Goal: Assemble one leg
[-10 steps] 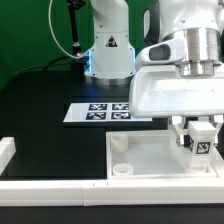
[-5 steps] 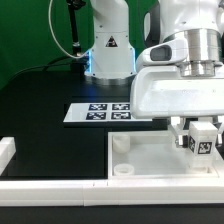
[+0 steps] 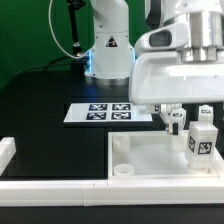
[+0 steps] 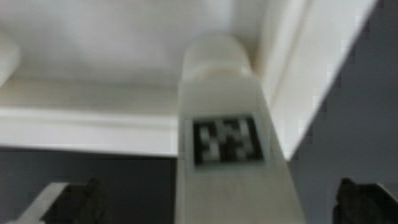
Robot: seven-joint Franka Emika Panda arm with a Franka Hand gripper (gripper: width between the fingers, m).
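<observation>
The leg (image 3: 201, 142), a small white squarish post with a black-and-white tag on its side, stands upright on the large flat white panel (image 3: 150, 157), at its near corner on the exterior view's right. My gripper (image 3: 189, 120) hovers just above the leg, open, with one finger on each side of its top. In the wrist view the leg (image 4: 228, 140) runs up the middle of the picture. The dark fingertips (image 4: 71, 202) stand well apart from it on both sides, and the gripper (image 4: 217, 206) holds nothing.
The panel has round corner sockets (image 3: 121, 146) on the exterior view's left side. The marker board (image 3: 105, 111) lies behind the panel. A white tray wall (image 3: 6, 152) and a low white rail (image 3: 50, 185) border the front. The robot base (image 3: 108, 45) stands at the back.
The gripper has opened, let go of the leg and risen. The leg stays standing on the panel's corner.
</observation>
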